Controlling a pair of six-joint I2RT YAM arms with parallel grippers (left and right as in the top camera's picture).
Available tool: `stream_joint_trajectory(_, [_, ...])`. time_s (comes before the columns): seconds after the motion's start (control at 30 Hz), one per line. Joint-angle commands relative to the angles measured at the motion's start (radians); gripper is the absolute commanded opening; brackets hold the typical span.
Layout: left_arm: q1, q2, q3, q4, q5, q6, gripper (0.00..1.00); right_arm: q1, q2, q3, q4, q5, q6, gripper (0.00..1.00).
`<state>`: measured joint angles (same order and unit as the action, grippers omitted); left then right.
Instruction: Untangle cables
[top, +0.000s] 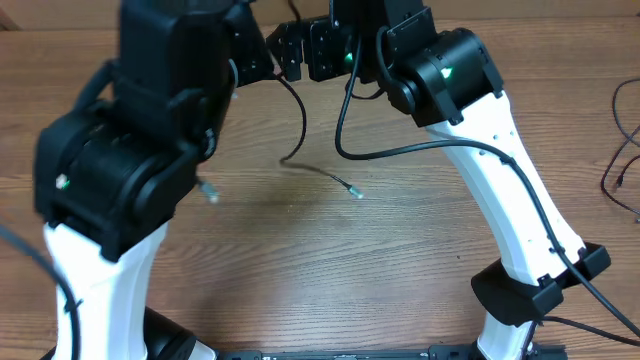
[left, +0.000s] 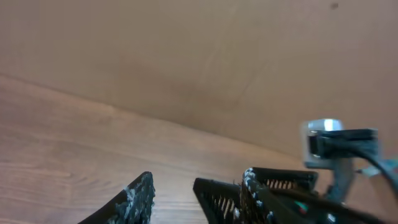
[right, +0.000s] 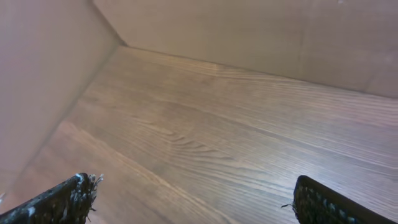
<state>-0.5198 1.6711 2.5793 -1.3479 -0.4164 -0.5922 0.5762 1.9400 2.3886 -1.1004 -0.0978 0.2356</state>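
One cable hangs with its plug in the air; other cables lie well right of it. Above it, the left gripper stands part-open, perhaps hooking it. The right gripper gapes, empty. Strands are being separated; next, probably a grasp near the plug.

Wood-grain table; plain beige wall behind.
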Motion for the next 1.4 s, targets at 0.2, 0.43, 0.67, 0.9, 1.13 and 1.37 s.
stream_joint_trajectory(0.2, [-0.004, -0.064, 0.105, -0.031, -0.012, 0.036, 0.04, -0.095, 0.0, 0.006, -0.002, 0.168, 0.08, 1.0])
stream_joint_trajectory(0.43, [-0.004, -0.108, 0.106, -0.029, -0.047, 0.06, 0.04, -0.202, 0.0, 0.006, -0.051, 0.228, 0.079, 1.0])
stream_joint_trajectory(0.67, [-0.004, -0.117, 0.106, -0.034, -0.063, 0.077, 0.04, -0.302, 0.0, 0.006, -0.095, 0.222, 0.078, 1.0])
stream_joint_trajectory(0.9, [-0.004, -0.111, 0.106, -0.035, -0.06, 0.076, 0.04, -0.33, 0.0, 0.006, -0.101, 0.04, 0.037, 1.0])
stream_joint_trajectory(1.13, [-0.004, -0.09, 0.106, -0.071, -0.047, 0.084, 0.04, -0.307, 0.0, 0.006, -0.127, -0.08, -0.074, 1.0])
stream_joint_trajectory(1.37, [-0.004, -0.051, 0.106, -0.145, 0.09, 0.257, 0.04, -0.315, 0.0, 0.006, -0.175, -0.187, -0.195, 1.0])
